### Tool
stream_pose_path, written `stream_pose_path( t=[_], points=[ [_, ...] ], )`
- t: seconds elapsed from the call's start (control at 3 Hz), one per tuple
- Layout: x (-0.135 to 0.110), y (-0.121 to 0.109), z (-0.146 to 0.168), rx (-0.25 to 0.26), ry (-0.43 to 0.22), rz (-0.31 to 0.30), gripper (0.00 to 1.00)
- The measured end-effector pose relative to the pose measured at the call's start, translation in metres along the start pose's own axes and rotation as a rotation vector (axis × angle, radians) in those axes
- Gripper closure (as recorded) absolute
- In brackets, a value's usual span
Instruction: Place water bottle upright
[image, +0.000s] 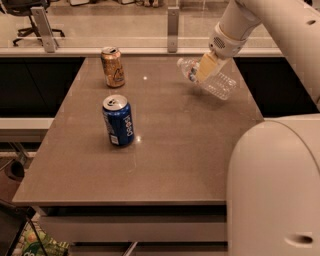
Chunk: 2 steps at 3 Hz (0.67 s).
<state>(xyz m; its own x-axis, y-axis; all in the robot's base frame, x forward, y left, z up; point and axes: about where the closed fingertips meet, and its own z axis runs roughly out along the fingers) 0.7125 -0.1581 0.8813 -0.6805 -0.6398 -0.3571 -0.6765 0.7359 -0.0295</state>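
Observation:
The water bottle (216, 84) is clear ribbed plastic and lies tilted at the table's far right. Its cap end points left and up, and its base points right and down. My gripper (205, 68) comes down from the upper right and is shut on the bottle near its neck and label. One pale finger (207, 65) crosses the front of the bottle. I cannot tell whether the bottle's base still touches the table (170, 150).
A blue Pepsi can (118, 120) stands left of the table's middle. A gold can (112, 66) stands at the far left. A glass rail with posts (173, 22) runs behind the table. My robot's white body (275, 190) fills the lower right.

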Motion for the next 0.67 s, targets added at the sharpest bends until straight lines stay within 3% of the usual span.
stream_pose_path(
  t=[0.33,0.67],
  points=[
    [0.011,-0.009,-0.021,0.009,-0.082,0.012,1.0],
    [0.011,-0.019,-0.045,0.018,-0.203,0.009,1.0]
  ],
)
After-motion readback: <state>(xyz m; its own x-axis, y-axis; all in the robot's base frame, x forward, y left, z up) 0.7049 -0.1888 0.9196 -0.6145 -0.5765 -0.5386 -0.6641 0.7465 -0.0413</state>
